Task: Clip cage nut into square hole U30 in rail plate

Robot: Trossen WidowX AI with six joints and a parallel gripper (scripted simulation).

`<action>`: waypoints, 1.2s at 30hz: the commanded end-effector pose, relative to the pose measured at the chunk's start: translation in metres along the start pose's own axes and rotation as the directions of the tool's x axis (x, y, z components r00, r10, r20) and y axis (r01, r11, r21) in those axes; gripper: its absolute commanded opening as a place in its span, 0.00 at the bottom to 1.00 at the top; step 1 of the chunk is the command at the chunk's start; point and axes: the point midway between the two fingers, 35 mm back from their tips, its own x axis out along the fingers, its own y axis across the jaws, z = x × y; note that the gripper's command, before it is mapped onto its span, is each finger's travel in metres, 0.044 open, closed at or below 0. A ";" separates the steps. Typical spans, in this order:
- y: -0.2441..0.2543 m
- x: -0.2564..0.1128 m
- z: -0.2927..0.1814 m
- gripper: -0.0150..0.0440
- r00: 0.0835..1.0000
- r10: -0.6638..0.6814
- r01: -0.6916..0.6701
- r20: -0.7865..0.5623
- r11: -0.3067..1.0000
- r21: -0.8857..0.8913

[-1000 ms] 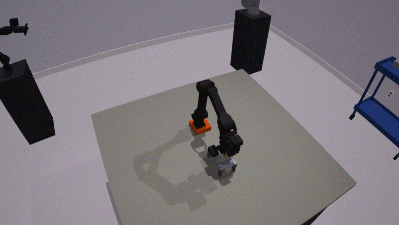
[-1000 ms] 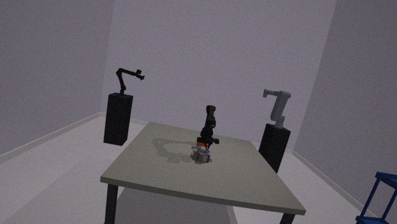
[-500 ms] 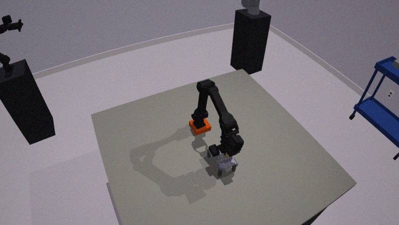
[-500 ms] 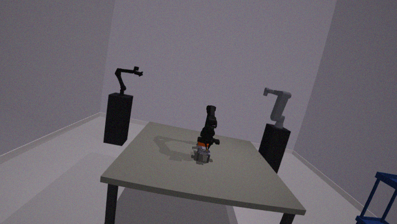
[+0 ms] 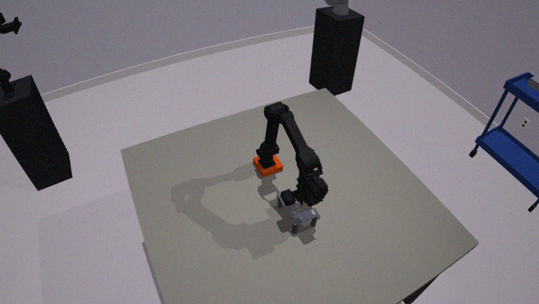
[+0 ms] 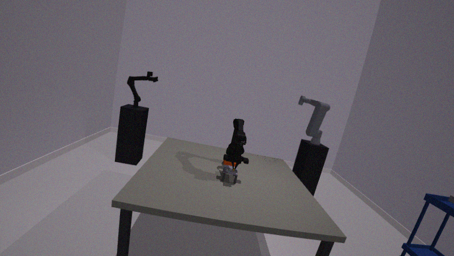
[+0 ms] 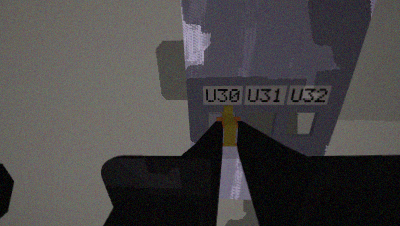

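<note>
- Top view, far left, well apart from the rail plate (image 5: 306, 216) (image 7: 250, 60): you've got a black pedestal (image 5: 35, 139) (image 6: 132, 135) with a second black arm (image 5: 10, 26) (image 6: 136, 78) on it.
- Nearer, still left of the plate and behind it: orange base block (image 5: 268, 173) (image 6: 230, 163), your arm's foot on top.
- Your arm (image 5: 294, 132) (image 6: 238, 135) bends up from there, comes down over the plate.
- Plate itself: raised on short legs on your table (image 5: 377, 226) (image 6: 206, 203) (image 7: 75, 100).
- Wrist view, left to right on the plate: labels U30 (image 7: 222, 95), U31 (image 7: 264, 95), U32 (image 7: 309, 95).
- Your gripper (image 5: 303, 202) (image 6: 234, 169) (image 7: 228, 127): closed on the cage nut (image 5: 304, 205) (image 6: 234, 170) (image 7: 229, 131), yellow body pinched between both fingertips.
- Nut is at the plate's U30 end, just below that label in your wrist view, overlapping the right part of the U30 hole. Can't tell you if the wings are in.
- Right of the plate, well behind: another black pedestal (image 5: 334, 52) (image 6: 309, 165), grey arm (image 5: 341, 8) (image 6: 317, 119) on top.
- Far right, well apart from the plate: blue cart (image 5: 528, 93) (image 6: 440, 201).
</note>
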 end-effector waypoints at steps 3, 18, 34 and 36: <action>0.000 0.000 0.000 0.29 1.000 -0.016 0.016 0.000 1.000 0.003; 0.002 0.000 0.000 0.29 1.000 -0.029 0.029 0.000 1.000 0.003; 0.005 0.001 0.000 0.29 1.000 -0.030 0.030 0.000 1.000 0.003; 0.005 0.001 0.000 0.29 1.000 -0.030 0.030 0.000 1.000 0.003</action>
